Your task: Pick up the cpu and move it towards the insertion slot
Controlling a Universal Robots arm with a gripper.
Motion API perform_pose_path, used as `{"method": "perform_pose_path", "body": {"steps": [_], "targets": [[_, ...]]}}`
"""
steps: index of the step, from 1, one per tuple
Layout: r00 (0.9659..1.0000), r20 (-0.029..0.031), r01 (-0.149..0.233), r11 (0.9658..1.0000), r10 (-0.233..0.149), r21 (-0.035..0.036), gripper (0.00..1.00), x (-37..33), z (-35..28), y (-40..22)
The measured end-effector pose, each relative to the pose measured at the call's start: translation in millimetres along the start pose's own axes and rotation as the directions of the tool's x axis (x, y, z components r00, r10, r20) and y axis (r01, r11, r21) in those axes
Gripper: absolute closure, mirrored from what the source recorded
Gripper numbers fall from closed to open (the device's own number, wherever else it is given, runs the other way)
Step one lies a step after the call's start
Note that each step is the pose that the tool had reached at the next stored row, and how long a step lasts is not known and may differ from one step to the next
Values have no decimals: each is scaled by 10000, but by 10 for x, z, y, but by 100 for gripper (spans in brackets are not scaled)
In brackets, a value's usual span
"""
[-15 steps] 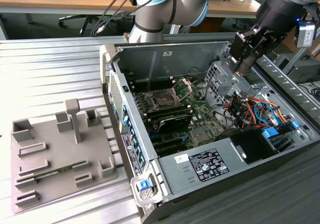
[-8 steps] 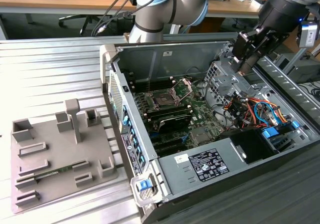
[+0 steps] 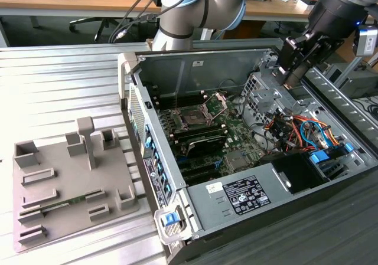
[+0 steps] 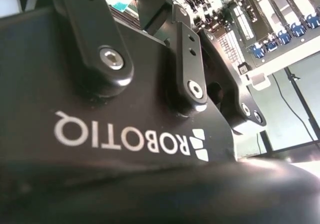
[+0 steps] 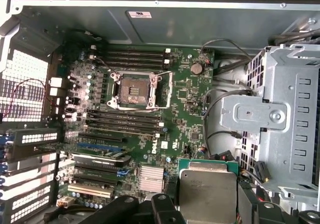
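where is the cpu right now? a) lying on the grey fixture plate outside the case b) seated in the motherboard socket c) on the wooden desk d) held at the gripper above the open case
d: in the first wrist view the cpu sits at the gripper, apart from the insertion slot, whose dark centre is bare with its bracket open.

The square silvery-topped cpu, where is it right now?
In the first wrist view the square silvery-topped cpu sits between the black pincer fingers above the green motherboard, apart from the metal-framed insertion slot.
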State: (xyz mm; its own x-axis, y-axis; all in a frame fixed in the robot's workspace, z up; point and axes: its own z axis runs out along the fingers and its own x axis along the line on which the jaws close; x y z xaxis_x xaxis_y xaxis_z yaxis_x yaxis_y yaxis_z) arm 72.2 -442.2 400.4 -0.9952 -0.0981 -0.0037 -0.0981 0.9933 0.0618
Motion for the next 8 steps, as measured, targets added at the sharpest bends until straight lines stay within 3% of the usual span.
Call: {"method": "perform_pose_path", "body": {"steps": [8], "targets": [[10000,0,0,10000,0,0,45,-71,0,-7]]}}
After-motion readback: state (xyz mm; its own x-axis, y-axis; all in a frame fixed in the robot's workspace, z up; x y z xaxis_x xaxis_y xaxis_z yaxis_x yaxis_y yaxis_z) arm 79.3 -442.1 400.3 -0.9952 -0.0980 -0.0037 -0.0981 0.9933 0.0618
